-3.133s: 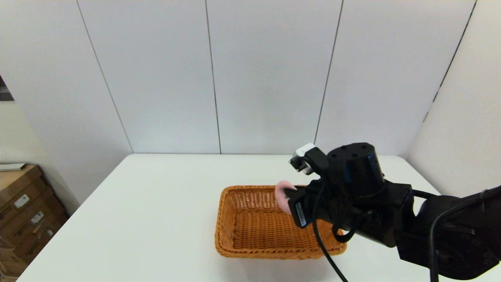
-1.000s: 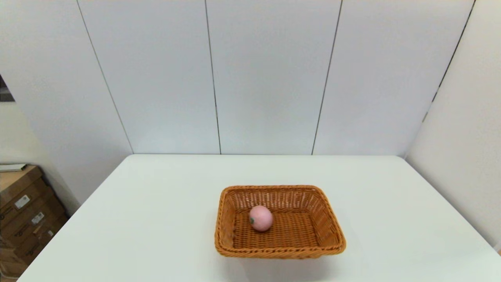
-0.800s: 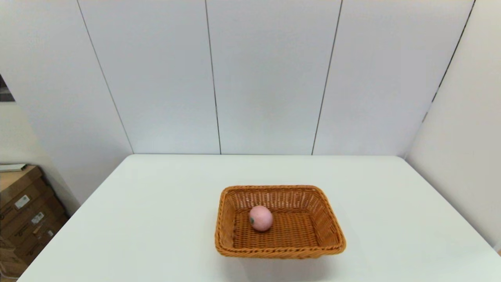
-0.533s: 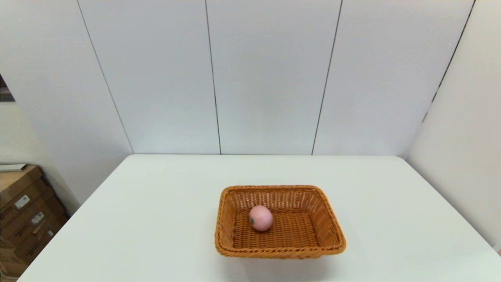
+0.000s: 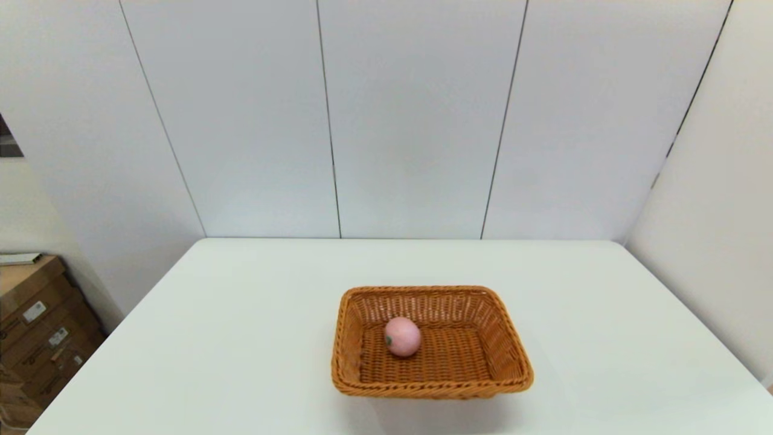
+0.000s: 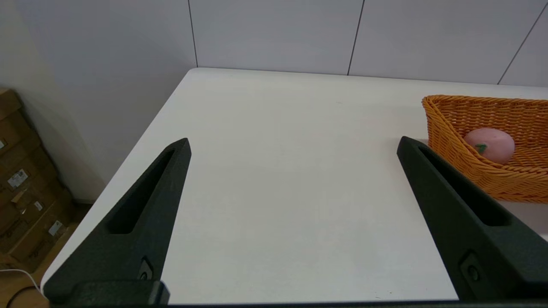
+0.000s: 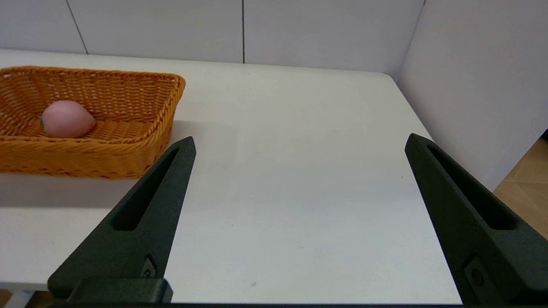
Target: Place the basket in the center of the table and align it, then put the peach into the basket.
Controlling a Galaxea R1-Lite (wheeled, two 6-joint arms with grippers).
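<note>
Since three seconds ago: right arm withdrawn from over the basket (image 5: 432, 388) and out of the head view; peach (image 5: 402, 336) released from the right jaws and now lying on the woven floor. No change over the last second

Peach inside the basket, left of its middle, clear of the walls, green stem mark turned toward the robot's left and front. Basket flat on the tabletop (image 5: 241, 338), about mid-table and a little toward the robot's right, long axis running left to right, sides roughly square with the tabletop's edges

Judged from this, both steps done; no further grasp called for. For any correction: basket to the right of the left jaws and to the left of the right jaws, roughly between the two, peach nearer the left side, neither arm clearly closer

Both arms low at the near edge of the tabletop, one on each side, pointing forward across the surface. Left jaws spread wide, holding nothing; right jaws likewise spread wide and empty. Cardboard boxes (image 5: 36, 326) on the floor beyond the tabletop's left edge, well apart from everything
</note>
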